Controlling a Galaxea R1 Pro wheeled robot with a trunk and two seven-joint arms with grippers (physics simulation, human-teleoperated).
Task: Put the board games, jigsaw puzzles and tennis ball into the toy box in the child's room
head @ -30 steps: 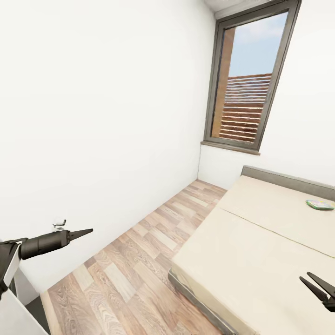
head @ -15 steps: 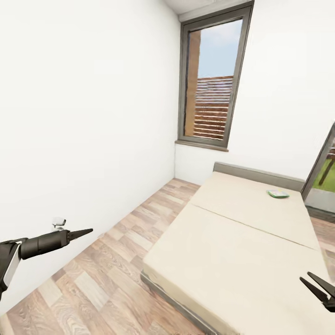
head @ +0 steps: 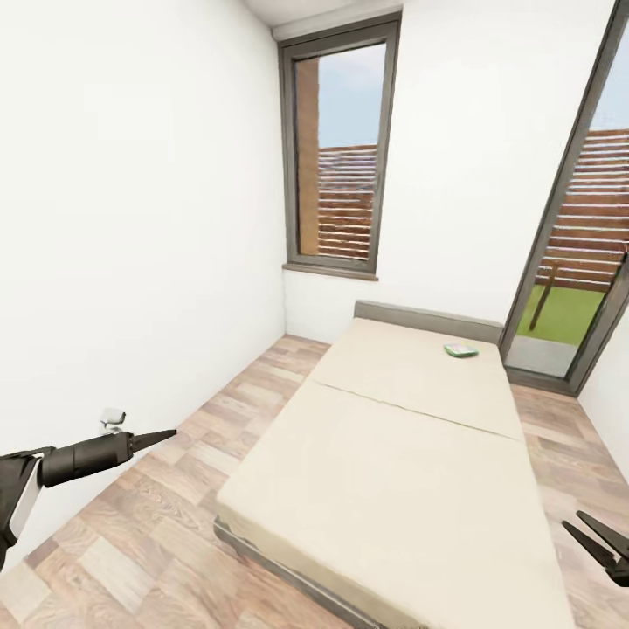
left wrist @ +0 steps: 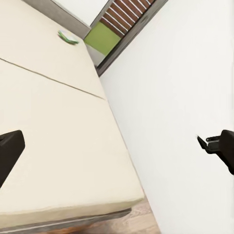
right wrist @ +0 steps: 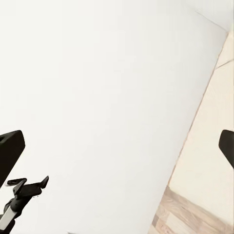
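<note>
The bed (head: pixel 411 472) is a cream-beige mattress with a thin seam, filling the middle of the head view. One board game (head: pixel 460 350), a small flat green and multicoloured box, lies near the bed's far end by the grey headboard. It also appears far off in the left wrist view as the board game (left wrist: pixel 68 36). My left gripper (head: pixel 166 433) hovers over the wood floor left of the bed, its fingers (left wrist: pixel 9 153) wide apart and empty. My right gripper (head: pixel 596 535) is open and empty at the bed's near right corner.
A white wall (head: pixel 131 245) runs close along my left. A tall grey-framed window (head: pixel 336 166) stands behind the bed, and a glass door (head: pixel 568 262) to a garden at the right. Wood plank floor (head: pixel 175 524) forms an aisle left of the bed.
The whole view has swung, so the bed now sits central and the glass door has come into sight. Both arms hold the same pose in the picture.
</note>
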